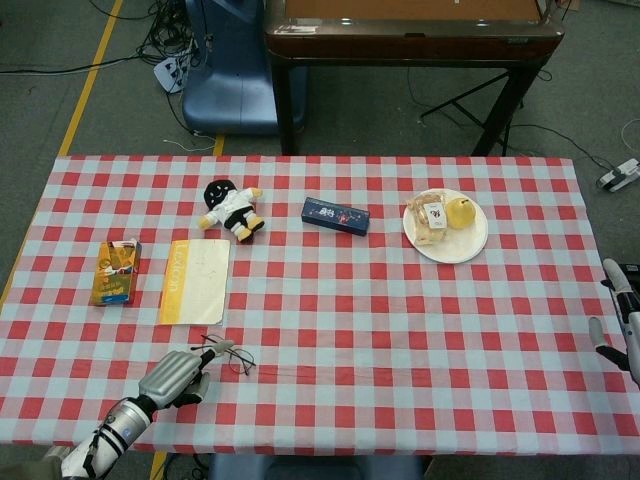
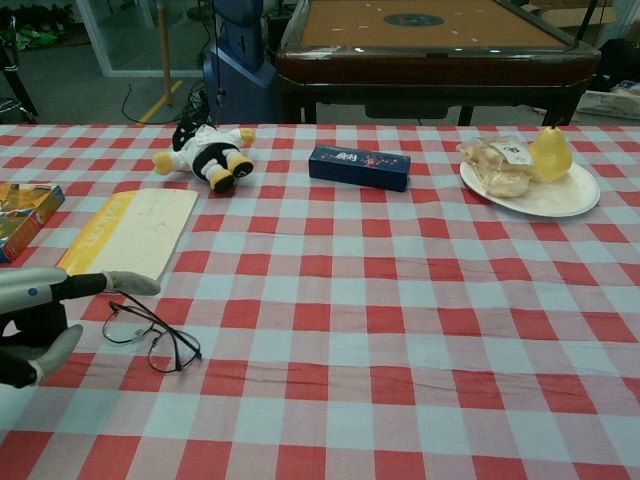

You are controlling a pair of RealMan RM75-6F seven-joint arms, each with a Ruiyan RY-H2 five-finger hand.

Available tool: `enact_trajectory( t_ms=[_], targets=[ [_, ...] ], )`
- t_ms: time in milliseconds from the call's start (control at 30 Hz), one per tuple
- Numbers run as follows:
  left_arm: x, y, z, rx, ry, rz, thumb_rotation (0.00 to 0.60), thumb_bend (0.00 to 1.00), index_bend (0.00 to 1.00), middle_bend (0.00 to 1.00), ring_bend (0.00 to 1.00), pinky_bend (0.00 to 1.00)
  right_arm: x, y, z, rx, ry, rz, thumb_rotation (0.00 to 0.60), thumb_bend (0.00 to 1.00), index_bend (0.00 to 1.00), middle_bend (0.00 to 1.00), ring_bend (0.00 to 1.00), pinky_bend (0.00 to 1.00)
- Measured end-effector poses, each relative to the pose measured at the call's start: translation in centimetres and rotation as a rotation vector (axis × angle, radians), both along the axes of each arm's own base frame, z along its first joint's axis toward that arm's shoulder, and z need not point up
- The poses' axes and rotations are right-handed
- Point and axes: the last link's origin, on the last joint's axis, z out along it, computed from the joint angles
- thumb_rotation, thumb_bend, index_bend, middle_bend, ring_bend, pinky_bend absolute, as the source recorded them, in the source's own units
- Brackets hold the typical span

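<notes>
One pair of thin wire-frame glasses (image 1: 229, 354) is what you're dealing with: in the head view it lies flat on the desk (image 1: 400, 330) just below the yellow notebook (image 1: 194, 281), with your left hand (image 1: 175, 377) right beside it, fingers only slightly open and holding nothing, while the right hand (image 1: 622, 318) hangs at the far edge and I can't tell how its fingers sit. In the chest view the glasses (image 2: 151, 329) look light, springy and easy to bend or skid on the cloth, with the left hand (image 2: 40, 318) just off the near temple arm, so I'd pinch the bridge or a rim, not the lenses.
</notes>
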Motion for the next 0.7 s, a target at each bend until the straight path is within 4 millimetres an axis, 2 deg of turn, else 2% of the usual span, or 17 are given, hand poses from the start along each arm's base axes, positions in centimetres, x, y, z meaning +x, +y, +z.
enact_trajectory(
  t_ms=[700],
  targets=[
    [-3.2,0.8,-2.2,-0.045,-0.015,0.125,0.600,0.78,0.07,1.00,0.95,0.97,0.3,0.2,0.1,-0.004,0.007,0.000,0.600,0.41,0.00,0.28,0.20,0.18]
  ],
)
